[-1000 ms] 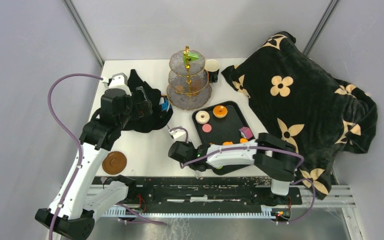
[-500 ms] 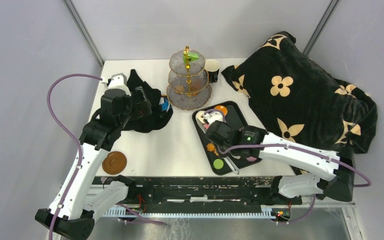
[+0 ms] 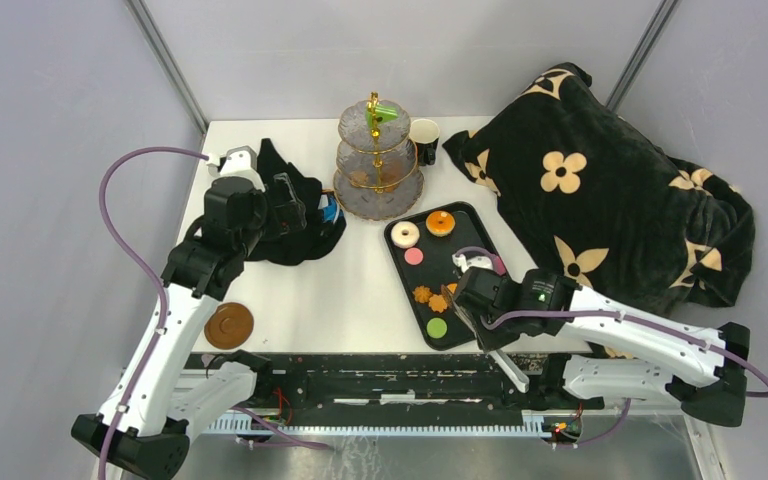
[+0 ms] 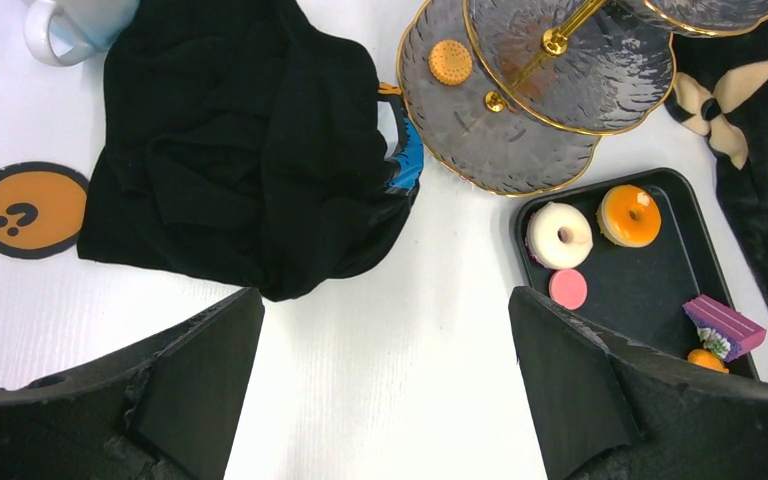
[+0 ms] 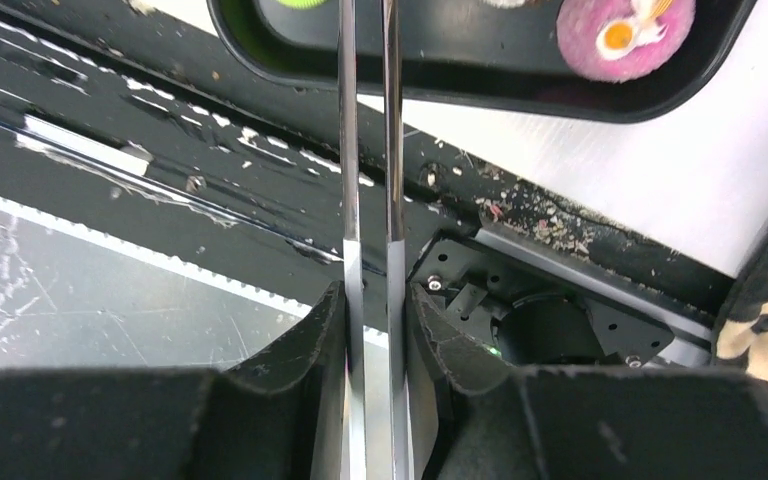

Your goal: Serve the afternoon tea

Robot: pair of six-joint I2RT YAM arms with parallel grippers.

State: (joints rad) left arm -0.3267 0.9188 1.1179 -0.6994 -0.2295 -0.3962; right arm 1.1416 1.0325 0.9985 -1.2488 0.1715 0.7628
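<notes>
The afternoon tea treats lie on a black tray: a white donut, an orange donut, a pink disc, orange cookies and a green disc. The left wrist view also shows the purple cube. My right gripper is shut on the two metal arms of tongs and sits over the tray's near right corner. The tongs stick out over the black rail. My left gripper hangs open over bare table, left of the tray.
A three-tier glass stand stands behind the tray, a cookie on its bottom tier. A black cloth lies under my left arm. A cup, a brown coaster and the flowered black blanket surround the area.
My right arm has swung from left of the tray, across it, to its near right corner, and its jaws stand a little wider on the tongs. The left arm has not moved.
</notes>
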